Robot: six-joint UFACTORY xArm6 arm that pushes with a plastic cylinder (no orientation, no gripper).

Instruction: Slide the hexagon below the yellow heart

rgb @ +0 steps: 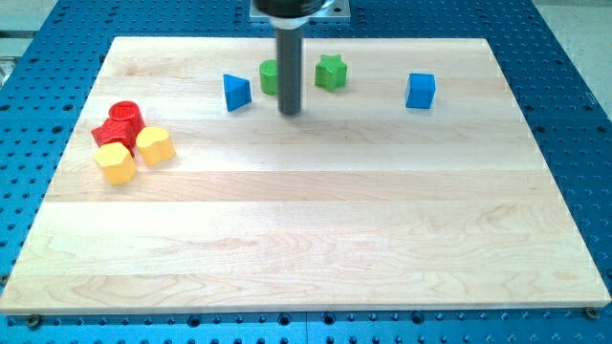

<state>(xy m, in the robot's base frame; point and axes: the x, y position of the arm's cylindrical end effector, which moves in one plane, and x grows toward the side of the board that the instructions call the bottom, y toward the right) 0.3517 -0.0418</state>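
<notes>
A yellow hexagon [116,163] lies at the view's left, touching the yellow heart [154,145] on its right. Two red blocks [119,122] sit just above them; their shapes are hard to make out. My tip [290,112] rests on the board near the view's top, far to the right of the yellow blocks. It stands just in front of a green block [270,76], which the rod partly hides.
A blue triangular block [237,92] lies left of my tip. A green star [331,72] lies right of the rod. A blue cube [420,91] sits further right. The wooden board [306,239] lies on a blue perforated table.
</notes>
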